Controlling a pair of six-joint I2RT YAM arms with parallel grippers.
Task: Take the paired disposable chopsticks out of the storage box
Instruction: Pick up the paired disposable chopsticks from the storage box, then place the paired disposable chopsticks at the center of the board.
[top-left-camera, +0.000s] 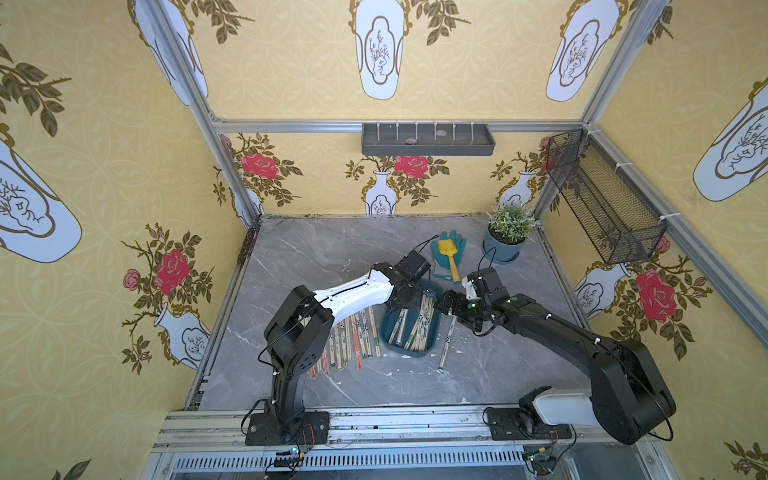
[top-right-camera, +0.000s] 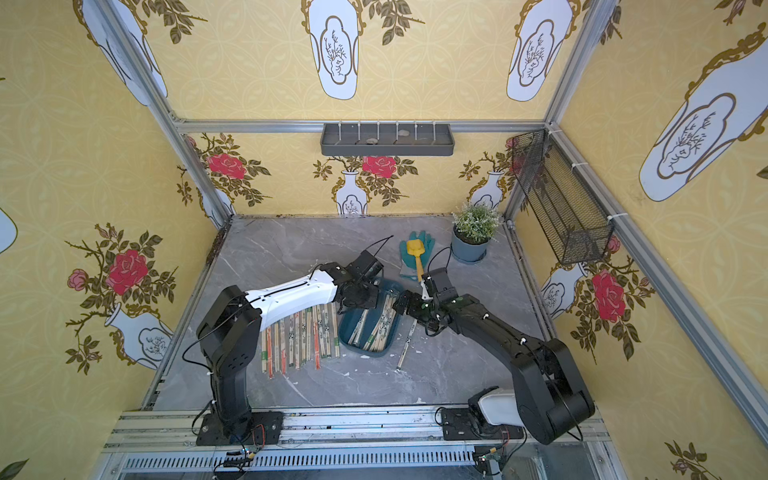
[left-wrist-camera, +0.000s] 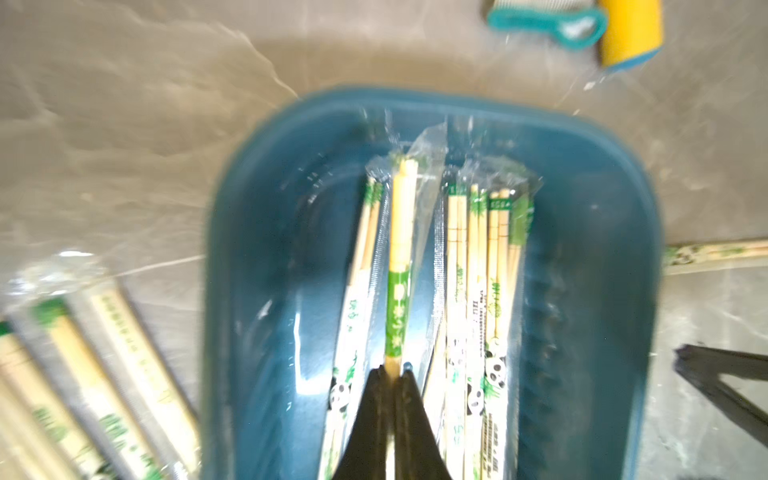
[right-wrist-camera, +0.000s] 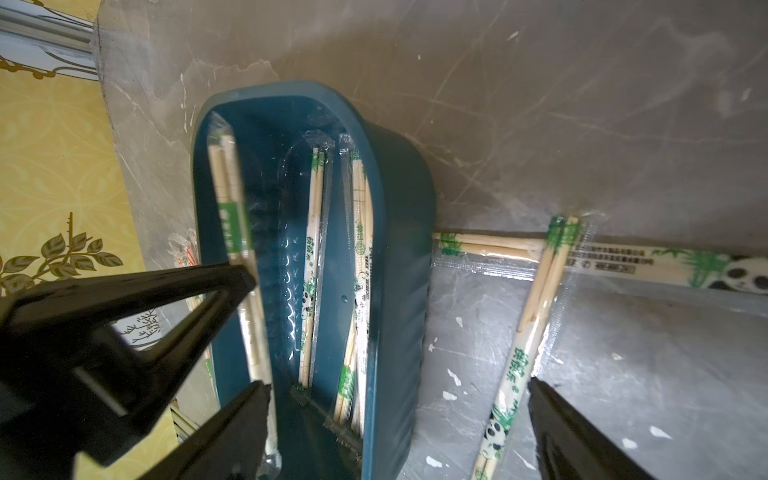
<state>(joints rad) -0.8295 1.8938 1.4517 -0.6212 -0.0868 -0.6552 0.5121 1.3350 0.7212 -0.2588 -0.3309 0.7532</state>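
Observation:
The teal-blue storage box (top-left-camera: 405, 353) (top-right-camera: 365, 353) sits mid-table with several wrapped paired disposable chopsticks (top-left-camera: 419, 322) lying lengthwise in it. My left gripper (left-wrist-camera: 392, 370) (top-left-camera: 409, 297) is inside the box (left-wrist-camera: 232, 232), shut on one pair with a green band (left-wrist-camera: 400, 249). My right gripper (right-wrist-camera: 397, 386) (top-left-camera: 442, 305) is open, its fingers just outside the box's right wall (right-wrist-camera: 399, 249). Several more pairs (top-left-camera: 353, 336) (top-right-camera: 299, 336) lie in a row on the table left of the box. Another pair (top-left-camera: 446, 340) (right-wrist-camera: 536, 299) lies to its right.
A yellow toy shovel (top-left-camera: 449, 253) rests on teal gloves behind the box, beside a potted plant (top-left-camera: 505, 245) at the back right. A grey tray (top-left-camera: 428, 141) hangs on the back wall and a black mesh basket (top-left-camera: 602, 199) on the right wall.

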